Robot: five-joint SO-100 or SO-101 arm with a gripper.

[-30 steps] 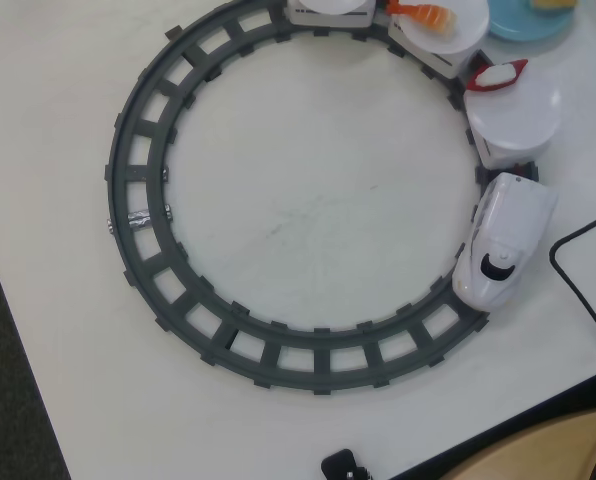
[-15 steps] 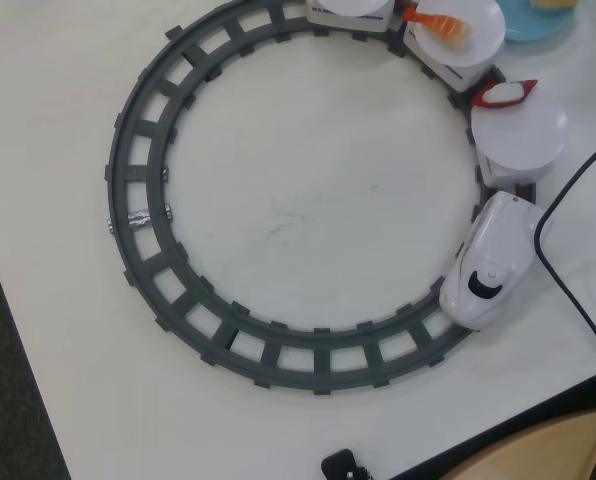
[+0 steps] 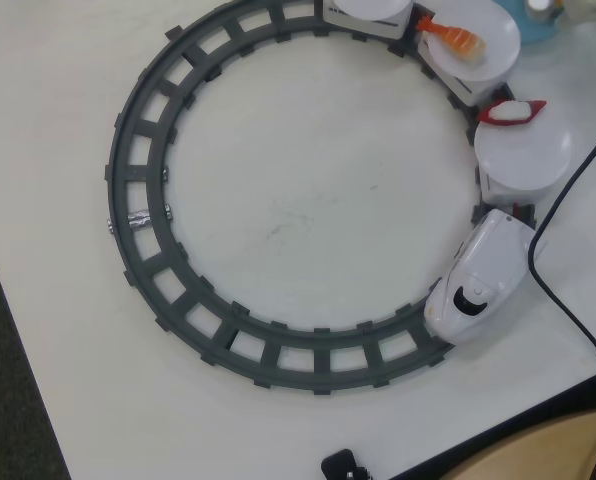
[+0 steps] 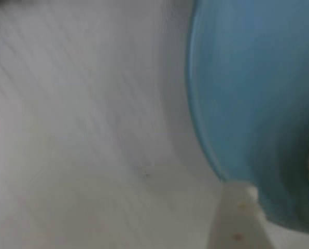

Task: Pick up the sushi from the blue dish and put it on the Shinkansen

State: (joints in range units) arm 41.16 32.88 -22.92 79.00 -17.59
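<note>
In the overhead view the white Shinkansen (image 3: 478,285) sits on the track at the lower right, pulling cars topped with white plates (image 3: 523,155). Only a slice of the blue dish (image 3: 534,28) shows at the top right edge, with a pale part of my arm (image 3: 583,10) over it. A small pale thing (image 3: 541,6) on the dish may be the sushi; I cannot tell. The wrist view is blurred: the blue dish (image 4: 248,88) fills the right side. My gripper (image 4: 268,181) hangs over its rim, one pale finger (image 4: 237,220) at the bottom, the jaws apart with nothing between them.
The dark grey ring track (image 3: 138,200) covers most of the white table. An orange striped sushi piece (image 3: 453,38) lies on a plate at the top; a red-and-white piece (image 3: 511,110) sits between two plates. A black cable (image 3: 568,190) runs down the right side.
</note>
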